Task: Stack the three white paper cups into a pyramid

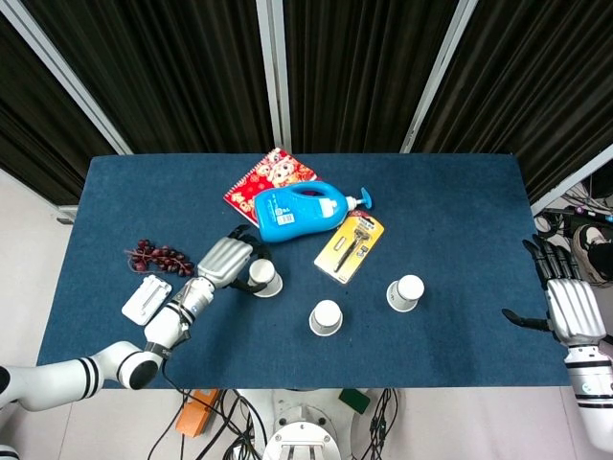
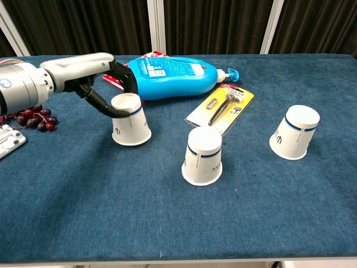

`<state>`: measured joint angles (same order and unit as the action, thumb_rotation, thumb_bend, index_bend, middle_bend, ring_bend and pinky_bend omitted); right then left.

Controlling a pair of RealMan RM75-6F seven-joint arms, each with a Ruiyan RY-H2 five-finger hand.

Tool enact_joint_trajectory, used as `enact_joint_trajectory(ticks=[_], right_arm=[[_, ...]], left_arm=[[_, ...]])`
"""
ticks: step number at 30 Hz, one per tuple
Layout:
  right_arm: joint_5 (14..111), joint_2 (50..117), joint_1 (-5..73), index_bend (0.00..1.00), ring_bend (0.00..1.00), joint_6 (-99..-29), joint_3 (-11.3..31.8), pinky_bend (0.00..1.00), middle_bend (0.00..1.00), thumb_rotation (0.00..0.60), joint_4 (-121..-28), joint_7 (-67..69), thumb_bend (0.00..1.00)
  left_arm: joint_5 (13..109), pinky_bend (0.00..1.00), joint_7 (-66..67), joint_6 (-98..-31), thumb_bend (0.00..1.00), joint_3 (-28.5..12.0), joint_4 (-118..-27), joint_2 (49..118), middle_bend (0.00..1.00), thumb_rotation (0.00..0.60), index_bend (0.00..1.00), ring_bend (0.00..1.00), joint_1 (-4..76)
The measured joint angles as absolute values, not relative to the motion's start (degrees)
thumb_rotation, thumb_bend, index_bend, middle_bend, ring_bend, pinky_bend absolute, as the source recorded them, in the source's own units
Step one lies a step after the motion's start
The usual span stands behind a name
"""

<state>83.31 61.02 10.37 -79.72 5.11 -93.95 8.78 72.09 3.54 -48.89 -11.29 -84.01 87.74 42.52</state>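
Three white paper cups with a blue band stand upside down on the blue table. The left cup (image 1: 263, 279) (image 2: 131, 120) leans slightly, and my left hand (image 1: 227, 261) (image 2: 95, 72) wraps its upper part, thumb on the near side and fingers behind. The middle cup (image 1: 327, 316) (image 2: 202, 155) and the right cup (image 1: 405, 292) (image 2: 295, 132) stand free. At the table's right edge my right hand (image 1: 567, 307) hangs open with its fingers spread and nothing in it; the chest view does not show it.
A blue detergent bottle (image 1: 299, 212) (image 2: 173, 75) lies behind the left cup on a red notebook (image 1: 268, 179). A razor in a yellow pack (image 1: 350, 247) (image 2: 222, 106) lies behind the middle cup. Dark grapes (image 1: 156, 255) (image 2: 30, 117) and a white pack (image 1: 146, 298) (image 2: 8, 140) lie at the left.
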Motion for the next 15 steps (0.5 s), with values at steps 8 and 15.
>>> enact_joint_trajectory(ticks=[8,15], right_arm=[[83.96,61.30,10.91,0.00,0.00,-79.04,5.23,0.00,0.02,0.600,-93.83,8.69,0.15],[84.28,61.10,10.69,0.00,0.00,-79.36,5.12,0.00,0.02,0.600,-94.59,8.13,0.15]], left_arm=[[78.52,0.08,4.51,-56.58,0.29,-7.45,-90.35,83.43,0.45,0.499,0.45,0.25,38.63],[83.82,0.08,9.91,-60.96,0.28,-3.34,-93.99,83.67,0.45,0.492,0.45,0.25,36.21]])
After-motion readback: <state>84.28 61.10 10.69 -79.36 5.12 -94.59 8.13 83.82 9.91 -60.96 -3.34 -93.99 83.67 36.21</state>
